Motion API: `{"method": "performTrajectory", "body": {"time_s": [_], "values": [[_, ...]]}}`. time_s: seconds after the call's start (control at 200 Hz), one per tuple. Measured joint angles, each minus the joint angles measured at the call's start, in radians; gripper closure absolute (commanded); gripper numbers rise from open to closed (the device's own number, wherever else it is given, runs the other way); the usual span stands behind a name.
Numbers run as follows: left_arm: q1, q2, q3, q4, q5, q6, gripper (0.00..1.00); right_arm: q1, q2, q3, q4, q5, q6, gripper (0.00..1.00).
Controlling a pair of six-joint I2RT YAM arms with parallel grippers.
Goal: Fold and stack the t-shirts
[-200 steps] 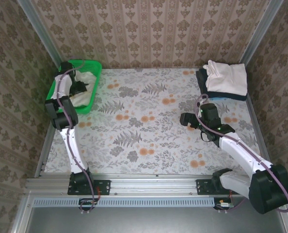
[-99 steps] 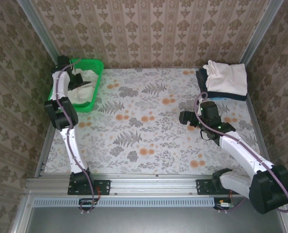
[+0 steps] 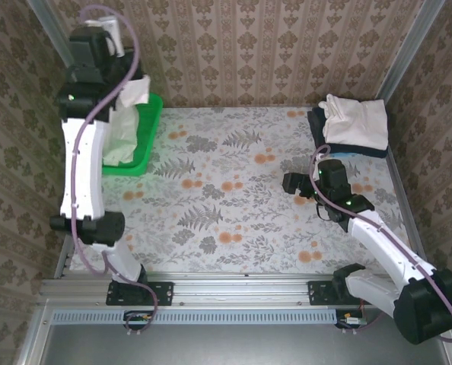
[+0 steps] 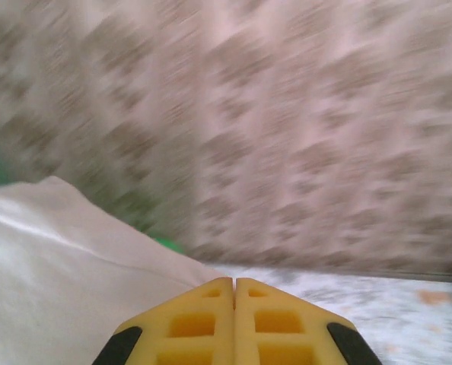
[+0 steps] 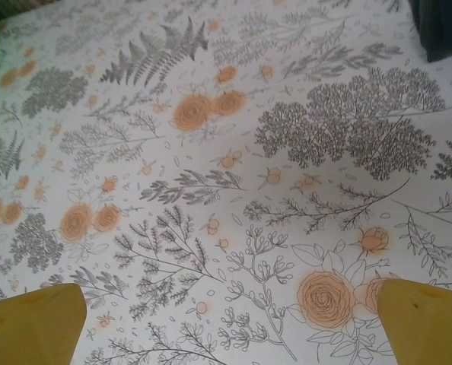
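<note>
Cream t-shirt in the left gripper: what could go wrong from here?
1. The soft cream cotton t-shirt hangs from the shut left gripper with its lower end in the green plastic basket; it may snag and drag the basket.
2. It is pinched at one spot and bunched, so it may slip or land crumpled; the open right gripper is across the table.

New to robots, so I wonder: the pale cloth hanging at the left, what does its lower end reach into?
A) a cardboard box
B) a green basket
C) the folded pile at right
B: the cream t-shirt held by the shut left hand trails down into the green basket.
</note>
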Motion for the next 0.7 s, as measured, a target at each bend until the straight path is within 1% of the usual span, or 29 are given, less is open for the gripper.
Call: {"method": "performTrajectory", "body": {"time_s": [0.09, 0.15, 0.215, 0.3, 0.315, 0.33, 0.34, 0.375, 0.38, 0.395, 0.4, 0.405, 0.425, 0.52, 0.7], "values": [[-0.199, -0.061, -0.021, 0.066, -0.014, 0.041, 1.0, 0.0, -0.035, -0.004, 0.0, 0.008, 0.001, 0.0], [-0.293, -0.08, -0.045, 0.101, -0.003, 0.055, 1.0, 0.0, -0.057, -0.007, -0.006, 0.016, 0.003, 0.0], [-0.343, -0.08, -0.068, 0.126, 0.015, 0.06, 1.0, 0.0, -0.08, -0.011, -0.017, 0.023, 0.003, 0.0], [-0.359, -0.075, -0.126, 0.161, 0.013, 0.059, 1.0, 0.0, -0.114, -0.025, -0.026, 0.027, 0.003, 0.0], [-0.359, -0.074, -0.137, 0.165, 0.013, 0.059, 0.93, 0.0, -0.12, -0.028, -0.027, 0.028, 0.003, 0.0], [-0.358, -0.07, -0.151, 0.17, 0.013, 0.057, 0.82, 0.0, -0.126, -0.032, -0.026, 0.029, 0.004, 0.0], [-0.357, -0.068, -0.156, 0.171, 0.012, 0.056, 0.72, 0.0, -0.129, -0.035, -0.026, 0.029, 0.004, 0.0], [-0.351, -0.059, -0.18, 0.176, 0.01, 0.053, 0.3, 0.0, -0.142, -0.045, -0.027, 0.03, 0.007, 0.0], [-0.35, -0.058, -0.185, 0.177, 0.01, 0.05, 0.27, 0.0, -0.143, -0.046, -0.027, 0.03, 0.007, 0.0], [-0.347, -0.054, -0.198, 0.182, 0.01, 0.043, 0.09, 0.0, -0.147, -0.05, -0.028, 0.031, 0.007, 0.0], [-0.346, -0.053, -0.202, 0.184, 0.01, 0.042, 0.04, 0.0, -0.149, -0.052, -0.028, 0.031, 0.008, 0.0], [-0.343, -0.053, -0.209, 0.187, 0.01, 0.04, 0.02, 0.0, -0.15, -0.053, -0.028, 0.03, 0.008, 0.0], [-0.338, -0.049, -0.228, 0.193, 0.011, 0.033, 0.0, 0.0, -0.154, -0.058, -0.031, 0.031, 0.01, 0.0], [-0.304, -0.052, -0.389, 0.24, 0.008, -0.001, 0.0, 0.0, -0.158, -0.076, -0.044, 0.03, 0.019, 0.0], [-0.242, -0.082, -0.82, 0.309, -0.026, -0.073, 0.0, 0.0, -0.15, -0.085, -0.074, 0.03, 0.026, 0.0]]}}
